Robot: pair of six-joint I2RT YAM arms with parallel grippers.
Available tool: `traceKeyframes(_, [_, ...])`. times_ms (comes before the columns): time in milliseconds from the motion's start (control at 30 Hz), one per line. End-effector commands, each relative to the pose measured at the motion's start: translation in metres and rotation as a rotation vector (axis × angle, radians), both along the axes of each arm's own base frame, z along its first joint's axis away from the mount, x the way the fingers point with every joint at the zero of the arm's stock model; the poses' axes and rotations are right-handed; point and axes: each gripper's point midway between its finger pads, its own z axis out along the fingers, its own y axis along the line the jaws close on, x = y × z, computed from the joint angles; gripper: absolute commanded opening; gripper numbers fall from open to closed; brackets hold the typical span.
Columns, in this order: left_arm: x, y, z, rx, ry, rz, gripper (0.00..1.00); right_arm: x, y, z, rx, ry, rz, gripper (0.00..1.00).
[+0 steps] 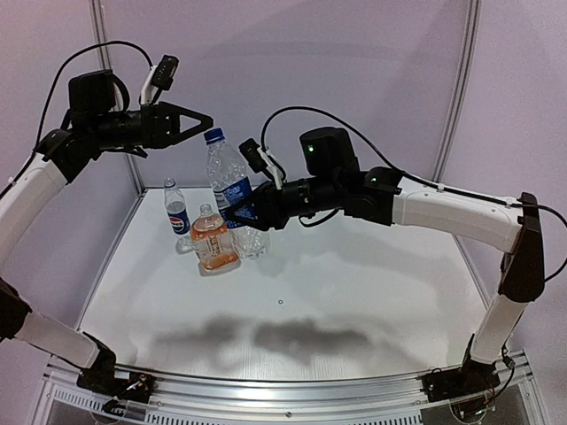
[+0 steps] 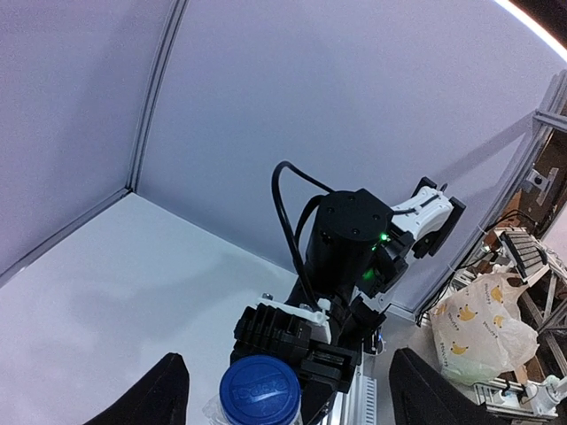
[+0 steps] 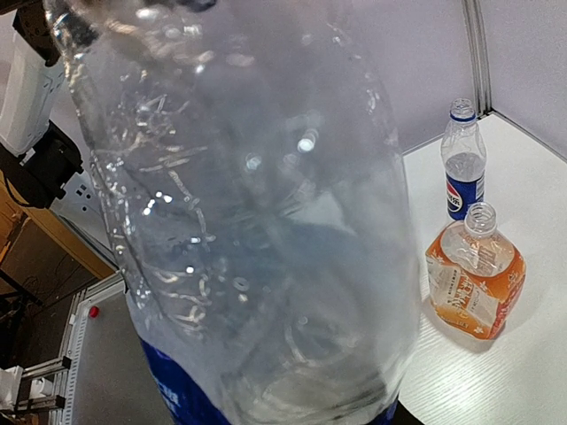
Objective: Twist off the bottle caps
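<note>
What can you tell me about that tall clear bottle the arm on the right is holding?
The tall bottle is clear, crinkled plastic, looks empty, with a blue label around its middle and a blue cap on. It leans slightly. The right arm's fingers clamp it at the label; the left arm's fingers stand apart beside the cap, not touching.

The left arm (image 1: 31, 190) and the right arm (image 1: 452, 212) are wearing white shells with black joints. Black cables (image 1: 89, 53) are looping over them. Green lights (image 1: 311, 149) are glowing on the right wrist. The left hand (image 1: 200, 119) and the right hand (image 1: 246, 212) are looking black.
</note>
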Motion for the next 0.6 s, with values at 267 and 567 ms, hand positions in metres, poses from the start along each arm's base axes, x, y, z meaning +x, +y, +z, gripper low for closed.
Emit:
traceKeyframes(267, [0.005, -0.006, -0.009, 0.038, 0.022, 0.04, 0.58, -0.015, -0.002, 0.013, 0.021, -0.04, 0.037, 0.38])
traceKeyframes(567, [0.007, -0.011, -0.016, 0.051, 0.029, 0.053, 0.44, -0.018, -0.003, 0.014, 0.013, -0.058, 0.039, 0.37])
